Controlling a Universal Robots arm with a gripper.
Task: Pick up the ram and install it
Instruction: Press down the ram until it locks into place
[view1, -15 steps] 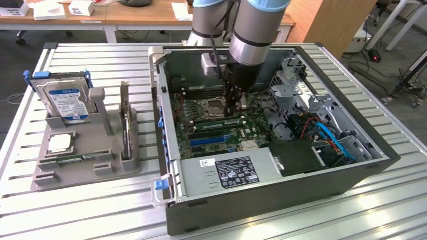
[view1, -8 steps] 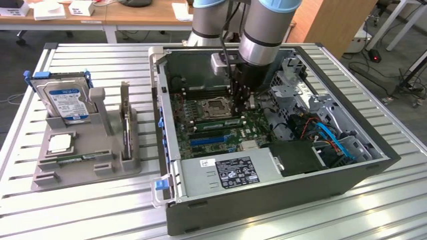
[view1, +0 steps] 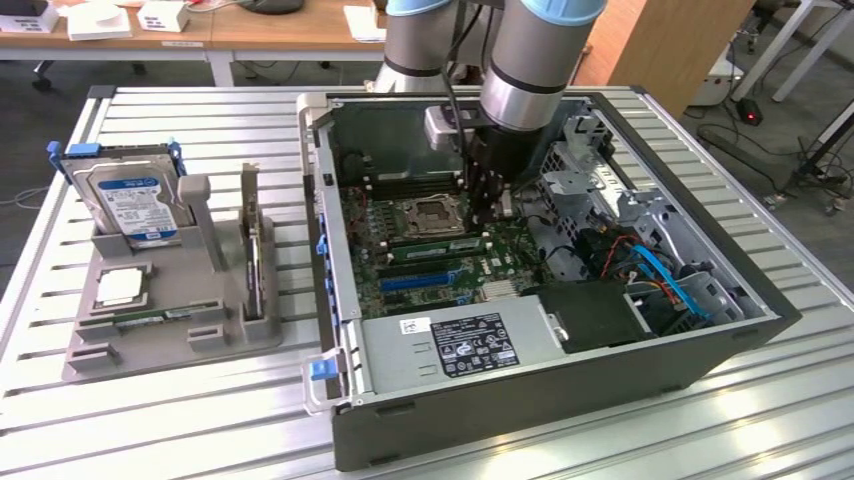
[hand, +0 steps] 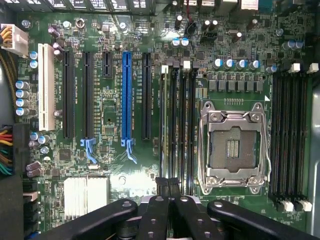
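Note:
The ram (hand: 164, 125) is a slim green stick standing edge-on in the memory slot nearest the blue expansion slot, beside the empty processor socket (hand: 232, 147). In the exterior view the ram (view1: 430, 246) lies along a slot just below the socket (view1: 434, 213) inside the open computer case. My gripper (hand: 168, 184) hangs low over the motherboard, its two black fingers pressed together, their tips at one end of the stick. I cannot tell whether they pinch its edge or only rest above it. In the exterior view the gripper (view1: 491, 205) reaches straight down into the case.
The case (view1: 400, 400) walls ring the arm, with a drive cage and blue cables (view1: 667, 270) on the exterior view's right. A grey holder (view1: 160, 330) on the slatted table carries a hard drive (view1: 134, 205), a square chip (view1: 120, 288) and an upright card (view1: 250, 240).

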